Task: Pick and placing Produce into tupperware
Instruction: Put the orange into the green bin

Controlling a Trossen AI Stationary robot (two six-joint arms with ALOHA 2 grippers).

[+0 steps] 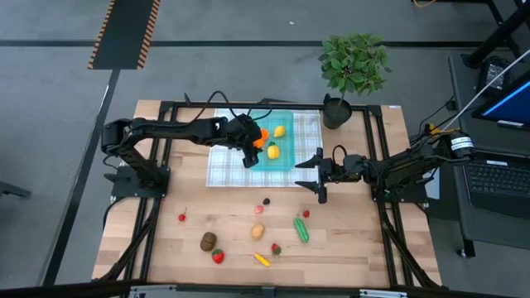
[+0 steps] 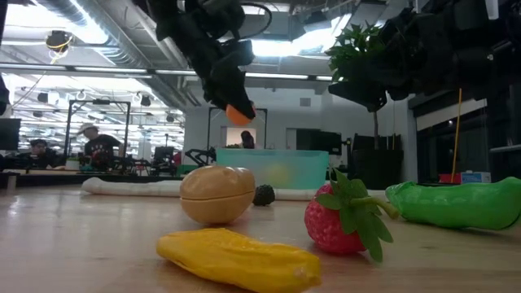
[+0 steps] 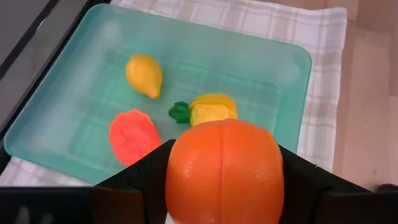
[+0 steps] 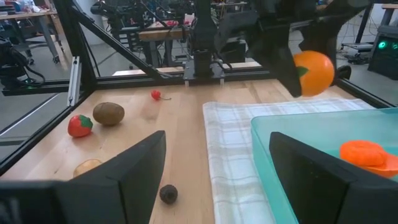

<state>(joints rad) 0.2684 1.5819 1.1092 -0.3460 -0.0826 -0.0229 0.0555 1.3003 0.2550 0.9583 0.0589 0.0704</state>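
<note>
The teal tupperware [image 1: 286, 161] [image 3: 261, 68] sits on a checked cloth [image 1: 224, 161] at the table's far middle. In it lie a yellow lemon [image 3: 144, 74], a yellow piece with a green stem [image 3: 211, 109] and a flat red-orange piece [image 3: 132, 135]. My left gripper [image 1: 251, 147] hovers over the container's left part, shut on an orange [image 3: 224, 171]. My right gripper [image 1: 320, 175] [image 4: 217, 168] waits open just right of the container. On the near table lie a kiwi [image 1: 208, 241], strawberries [image 1: 218, 256], a potato [image 1: 258, 231], a cucumber [image 1: 301, 229] and several smaller pieces. My left gripper pinches the orange [image 4: 314, 71] between its two fingers [image 3: 134, 183], one on each side of the fruit's widest part. The fingers slant down from above and from the table's left. The orange is lifted clear, in the air over the tupperware's left part.
A potted plant [image 1: 354, 62] stands at the far right corner behind the container. A cherry [image 1: 182, 217], a dark berry [image 1: 267, 200] and a yellow piece [image 1: 262, 259] lie scattered on the near wood. The black frame rails run along the table's edges.
</note>
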